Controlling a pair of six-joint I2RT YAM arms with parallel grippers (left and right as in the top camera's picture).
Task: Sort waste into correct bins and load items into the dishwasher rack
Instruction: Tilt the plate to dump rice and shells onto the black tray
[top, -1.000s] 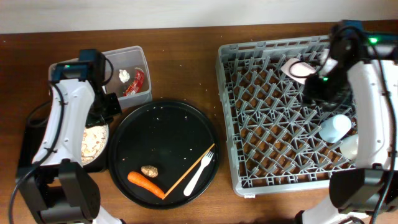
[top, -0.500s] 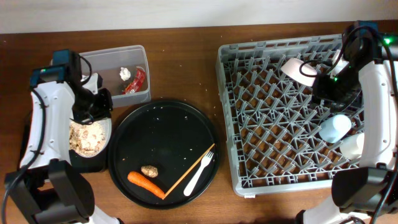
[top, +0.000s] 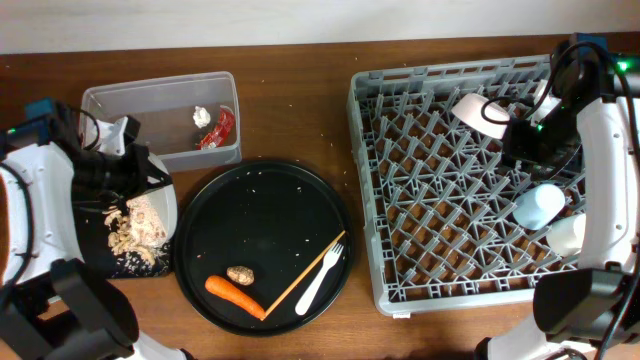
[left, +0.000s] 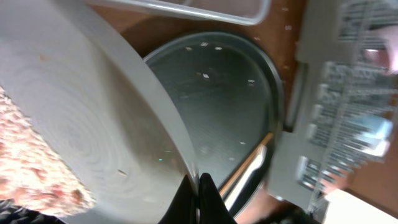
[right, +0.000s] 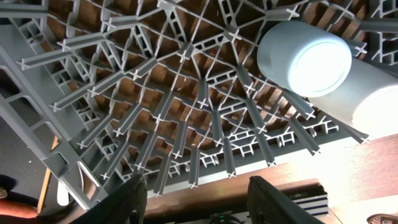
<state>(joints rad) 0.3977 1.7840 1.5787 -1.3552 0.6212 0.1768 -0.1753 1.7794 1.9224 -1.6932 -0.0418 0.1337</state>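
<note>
Left hand (left: 198, 191) pinched closed, right hand (right: 198, 190) spread apart.

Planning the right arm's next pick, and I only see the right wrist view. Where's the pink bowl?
Observer: The bowl is in the rack, tilted, at its far edge.
Operator: What's on the round tray?
Observer: On the round tray: carrot, brown lump, chopstick, fork.
Operator: And the left arm?
Observer: Its fingers pinch the plate, tipped over the shallow black tray; crumbs lie on that tray.
</note>
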